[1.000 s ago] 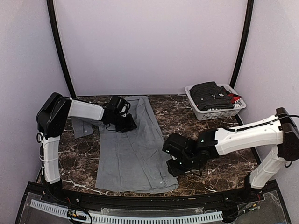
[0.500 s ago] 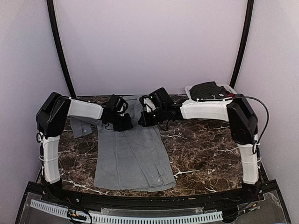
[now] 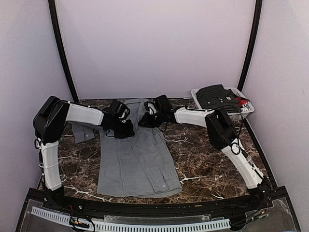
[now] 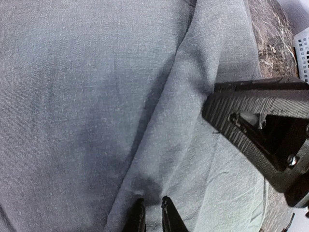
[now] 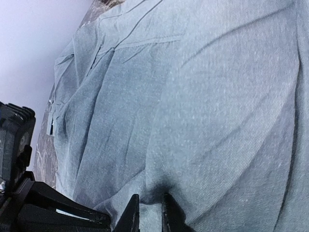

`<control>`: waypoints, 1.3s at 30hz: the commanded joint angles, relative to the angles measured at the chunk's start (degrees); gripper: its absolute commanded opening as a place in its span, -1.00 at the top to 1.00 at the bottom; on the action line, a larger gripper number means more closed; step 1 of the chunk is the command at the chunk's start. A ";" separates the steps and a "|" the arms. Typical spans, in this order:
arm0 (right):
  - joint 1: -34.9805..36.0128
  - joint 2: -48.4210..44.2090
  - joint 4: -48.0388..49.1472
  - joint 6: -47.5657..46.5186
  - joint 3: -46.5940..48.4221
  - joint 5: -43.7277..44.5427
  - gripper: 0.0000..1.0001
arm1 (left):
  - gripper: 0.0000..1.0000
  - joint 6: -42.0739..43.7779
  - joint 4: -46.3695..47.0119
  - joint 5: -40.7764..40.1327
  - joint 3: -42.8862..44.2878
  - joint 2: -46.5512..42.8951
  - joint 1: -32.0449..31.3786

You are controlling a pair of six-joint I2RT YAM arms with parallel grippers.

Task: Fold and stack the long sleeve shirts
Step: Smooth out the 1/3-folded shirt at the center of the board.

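On the marble table [image 3: 212,154] the grey long sleeve shirt [image 3: 137,159] lies lengthwise, apparently narrowed but not yet folded short, no stack begun, dark clothes [image 3: 217,94] waiting in the basket [image 3: 205,115], with the left gripper [image 4: 152,205] and right gripper [image 5: 150,200] each nipping cloth at its far end.

The grey long sleeve shirt [image 3: 137,157] lies flat, narrowed lengthwise, sleeve spread left.

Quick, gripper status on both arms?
Left gripper: closed, pinching a fold of the grey shirt.
Right gripper: closed, pinching a fold of the same grey shirt.
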 commanded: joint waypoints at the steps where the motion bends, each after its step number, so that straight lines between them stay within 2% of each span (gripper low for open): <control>1: -1.25 2.17 6.09 5.00 1.88 -3.30 0.66 | 0.76 -0.08 -5.25 -0.68 -3.69 -3.30 0.25; 6: -1.80 -2.92 5.38 1.96 0.12 -3.78 0.54 | 0.77 0.55 -5.95 -1.01 -4.89 -5.24 0.25; 12: -1.73 -14.50 2.37 -3.90 -11.00 -0.59 0.51 | 0.77 1.07 -7.70 -0.93 -4.64 -8.25 0.25; 14: -1.56 -18.09 1.89 -5.14 -15.72 0.55 0.54 | 0.75 1.45 -7.48 -0.62 -3.93 -9.77 0.21; 17: -1.30 -22.78 3.36 -5.74 -23.27 1.24 0.69 | 0.73 2.12 -6.07 0.23 -1.15 -11.22 0.17; 21: -0.57 -25.02 5.08 -5.39 -29.93 1.24 0.86 | 0.67 2.20 -2.45 1.95 3.42 -10.51 0.17; 28: 0.74 -21.92 6.22 -4.44 -31.62 0.66 0.95 | 0.65 2.29 2.21 5.16 13.81 -0.21 0.17; 33: 0.84 -20.88 6.03 -3.34 -33.64 4.55 0.97 | 0.65 3.34 4.83 4.59 17.78 7.72 0.95; 39: 0.58 -22.04 5.99 -2.17 -38.34 8.44 0.96 | 0.65 4.09 2.26 4.55 22.79 14.78 2.98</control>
